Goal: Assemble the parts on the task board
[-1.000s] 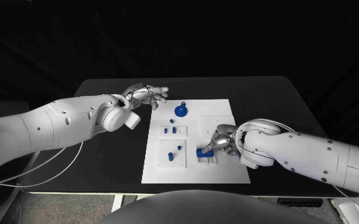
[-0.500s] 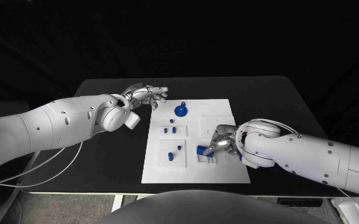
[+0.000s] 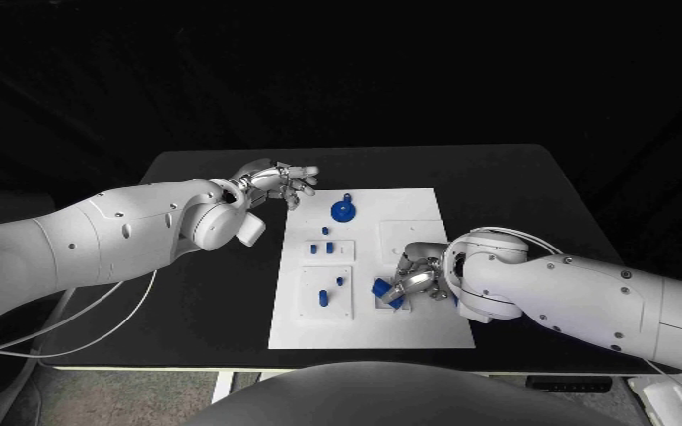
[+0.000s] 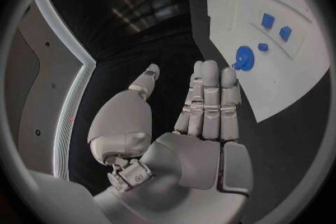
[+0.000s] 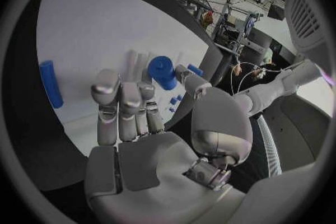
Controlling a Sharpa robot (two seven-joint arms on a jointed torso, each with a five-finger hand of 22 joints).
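Observation:
The white task board (image 3: pixel 412 211) lies in the middle of the black table. My right hand (image 3: pixel 422 276) is low over the board's near right part and pinches a blue cylindrical part (image 5: pixel 162 71) between thumb and fingertips; in the head view this part (image 3: pixel 383 290) sits tilted at the fingertips. A blue bar (image 5: pixel 50 91) lies flat on the board beside that hand. My left hand (image 3: pixel 279 180) hovers open at the board's far left corner, fingers straight (image 4: pixel 210 101), holding nothing. A round blue part (image 3: pixel 344 210) lies close to it.
Small blue pieces (image 3: pixel 330 247) stand in the left column of the board, with more (image 3: pixel 325 298) nearer the front edge. Black table (image 3: pixel 511 189) stretches bare to the right and behind the board. The left forearm (image 3: pixel 128 239) crosses the table's left edge.
My right hand has shifted slightly toward the board's front and turned, tilting the blue part it holds. The left arm has stayed still.

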